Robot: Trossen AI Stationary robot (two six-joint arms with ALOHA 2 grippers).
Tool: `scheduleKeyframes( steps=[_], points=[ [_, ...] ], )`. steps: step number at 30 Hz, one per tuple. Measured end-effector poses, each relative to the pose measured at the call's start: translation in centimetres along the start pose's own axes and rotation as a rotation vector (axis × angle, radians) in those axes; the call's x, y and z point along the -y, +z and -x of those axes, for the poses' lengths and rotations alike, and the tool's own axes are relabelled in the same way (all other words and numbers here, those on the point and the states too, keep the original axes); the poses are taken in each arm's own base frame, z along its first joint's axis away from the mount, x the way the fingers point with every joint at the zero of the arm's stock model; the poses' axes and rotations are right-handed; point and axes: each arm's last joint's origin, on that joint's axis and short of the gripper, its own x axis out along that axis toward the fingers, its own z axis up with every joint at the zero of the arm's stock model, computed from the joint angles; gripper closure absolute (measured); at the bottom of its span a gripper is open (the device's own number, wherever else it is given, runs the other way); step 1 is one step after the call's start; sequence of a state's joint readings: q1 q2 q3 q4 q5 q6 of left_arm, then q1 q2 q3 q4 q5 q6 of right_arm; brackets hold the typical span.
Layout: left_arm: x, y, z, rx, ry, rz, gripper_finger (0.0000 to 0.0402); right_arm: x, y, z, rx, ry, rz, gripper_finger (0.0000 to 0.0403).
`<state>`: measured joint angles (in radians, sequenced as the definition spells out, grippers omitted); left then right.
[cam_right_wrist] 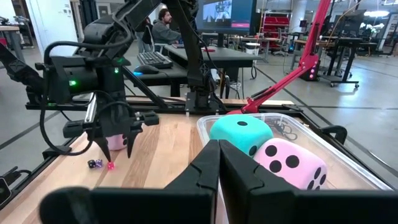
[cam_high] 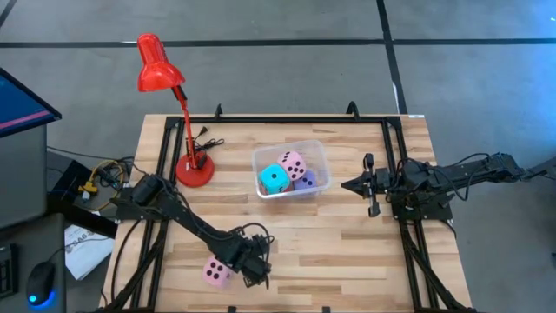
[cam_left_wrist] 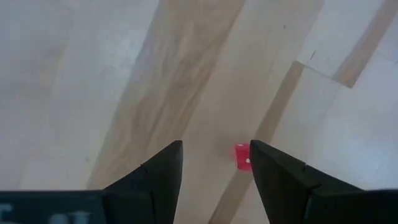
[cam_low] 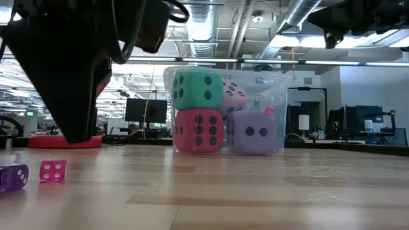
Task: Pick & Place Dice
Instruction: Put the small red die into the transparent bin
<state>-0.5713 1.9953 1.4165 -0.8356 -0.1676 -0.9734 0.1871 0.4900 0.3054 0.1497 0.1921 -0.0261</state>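
While the left gripper [cam_high: 252, 276] hangs low over the table's near edge, its fingers [cam_left_wrist: 165, 168] stand apart with nothing held between them; wood shows in the gap. A tiny pink die [cam_left_wrist: 242, 156] lies on the boards below the gap between the two fingers, close to one of them. In the low view it sits beside a tiny purple die [cam_low: 13, 177], both on the wooden table [cam_high: 347, 252].

One big pink die [cam_high: 216, 272] rests on the table just beside the left gripper (whether it touches the arm, cannot tell).

Clear plastic bin [cam_high: 318, 155] stands mid-table, near the red desk lamp [cam_high: 160, 65]. Inside it: cyan die [cam_high: 274, 180] stacked on the red die [cam_low: 199, 131], second pink die [cam_high: 294, 164] on top alongside, lavender die [cam_high: 306, 181] at the bottom beside the red one.

Right gripper [cam_high: 347, 184] waits well apart from the left, just beside the bin's right wall, fingers pressed together and holding nothing, pointing at the bin.
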Motion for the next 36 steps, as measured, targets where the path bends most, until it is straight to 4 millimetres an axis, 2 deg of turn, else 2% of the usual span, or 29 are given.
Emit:
scheduleKeyframes(
  steps=[12, 36],
  points=[
    [0.1, -1.1, -1.1, -0.026, -0.046, -0.016, 0.0221, 0.0, 0.0, 0.0, 0.0, 0.0, 0.0, 0.0398],
    [0.7, -0.8, -1.1, 0.038, -0.089, -0.036, 0.022, 0.0, 0.0, 0.0, 0.0, 0.0, 0.0, 0.0398]
  ],
)
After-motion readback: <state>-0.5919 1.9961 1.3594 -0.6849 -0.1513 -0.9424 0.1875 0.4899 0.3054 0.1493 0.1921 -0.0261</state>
